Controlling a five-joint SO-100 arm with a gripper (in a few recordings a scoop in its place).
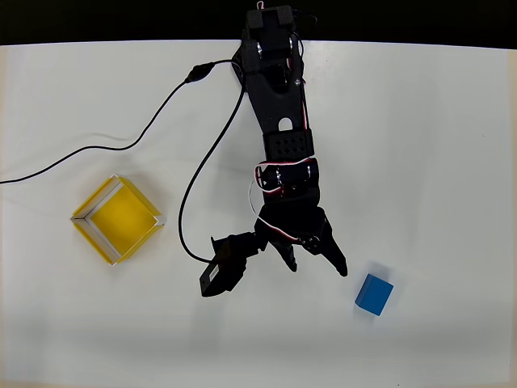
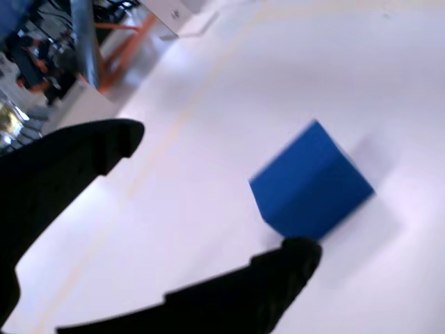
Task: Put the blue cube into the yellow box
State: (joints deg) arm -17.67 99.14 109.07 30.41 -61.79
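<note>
Approach step in hand: the gripper (image 1: 315,263), fingers spread and empty, hangs just left of the cube (image 1: 374,293) lying on the table's near right, well apart from the box (image 1: 118,219) at left; next it must straddle the cube and close.

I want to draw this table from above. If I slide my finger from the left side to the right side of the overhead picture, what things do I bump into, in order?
Yellow box → black cable → the robot's gripper, with its jaws open → blue cube.
</note>
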